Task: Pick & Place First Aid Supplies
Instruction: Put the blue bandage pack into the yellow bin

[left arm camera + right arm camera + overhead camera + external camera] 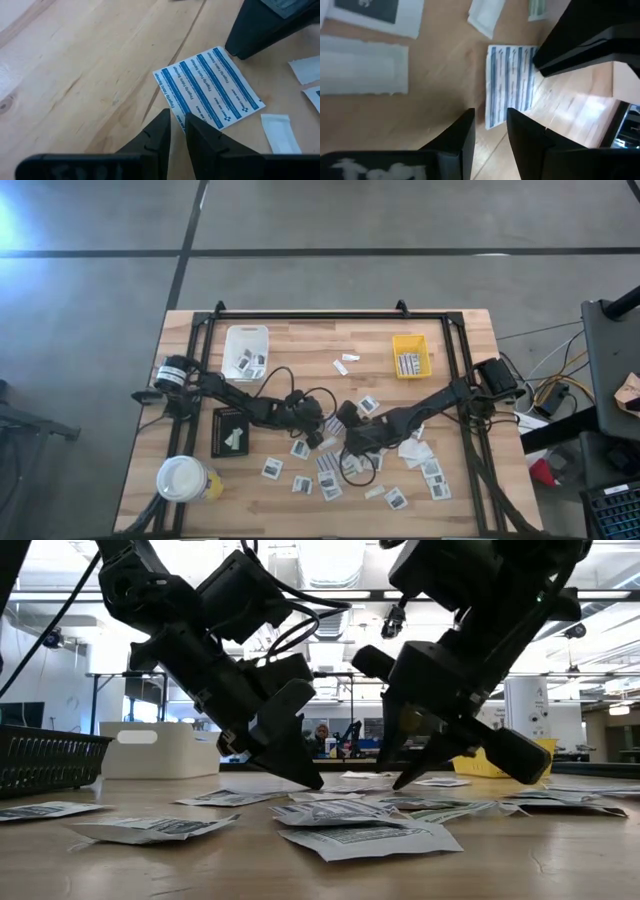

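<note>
Progress, early: a few first aid supplies lay in the far white tray, black tray and yellow tray — most sat loose mid-table, where left gripper was at a striped packet, right gripper parted.

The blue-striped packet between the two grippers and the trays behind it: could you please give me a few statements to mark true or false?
1. The blue-striped packet lies flat on the table. True.
2. The left gripper is at the packet's edge. True.
3. The yellow tray is empty. False: it holds several small packets.
4. The white-lidded cup stands inside the black tray. False: it stands on the table near a front corner.
5. The right gripper holds a packet clear of the table. False: nothing sits between its fingers.
</note>
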`<state>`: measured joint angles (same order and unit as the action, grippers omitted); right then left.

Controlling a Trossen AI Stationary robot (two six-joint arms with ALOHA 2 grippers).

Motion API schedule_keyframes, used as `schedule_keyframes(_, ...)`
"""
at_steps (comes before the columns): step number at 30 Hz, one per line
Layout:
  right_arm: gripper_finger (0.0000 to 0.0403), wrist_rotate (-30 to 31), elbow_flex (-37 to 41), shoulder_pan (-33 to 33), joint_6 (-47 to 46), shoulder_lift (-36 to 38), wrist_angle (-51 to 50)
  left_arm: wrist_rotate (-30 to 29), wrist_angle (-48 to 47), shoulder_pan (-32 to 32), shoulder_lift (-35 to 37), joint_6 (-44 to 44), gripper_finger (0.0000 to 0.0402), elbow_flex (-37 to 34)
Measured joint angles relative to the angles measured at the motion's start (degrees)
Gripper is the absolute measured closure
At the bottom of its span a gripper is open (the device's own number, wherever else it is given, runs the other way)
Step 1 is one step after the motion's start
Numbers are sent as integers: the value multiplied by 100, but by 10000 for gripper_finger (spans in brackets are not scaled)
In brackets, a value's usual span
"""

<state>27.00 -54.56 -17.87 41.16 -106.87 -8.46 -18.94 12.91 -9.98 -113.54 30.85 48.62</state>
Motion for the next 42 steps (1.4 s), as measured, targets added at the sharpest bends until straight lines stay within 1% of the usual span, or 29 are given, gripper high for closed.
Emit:
schedule_keyframes(5, 294, 0, 45, 24, 122, -2, 372, 153, 11, 6, 1, 230, 330, -4)
schedule_keyframes(8, 294, 0, 80, 60, 234, -35, 426, 161, 9, 2, 0, 379, 330, -7)
schedule_keyframes(13, 294, 60, 79, 46, 149, -247, 474, 196, -17, 2, 2, 496, 330, -4)
schedule_keyframes(16, 294, 204, 71, -13, 153, -412, 494, 205, -22, 2, -22, 507, 330, -4)
schedule_keyframes(20, 294, 478, 56, -69, 41, -444, 454, 239, -37, 2, -39, 520, 330, -4)
schedule_keyframes(28, 296, 422, 36, 11, -34, -411, 611, 406, 215, -13, -44, 635, 330, 36)
schedule_keyframes(36, 323, 404, 41, 13, -225, -415, 762, 692, 406, -21, -46, 760, 330, 101)
schedule_keyframes(42, 352, 447, 13, -3, -391, -420, 825, 684, 432, -25, -43, 634, 330, 127)
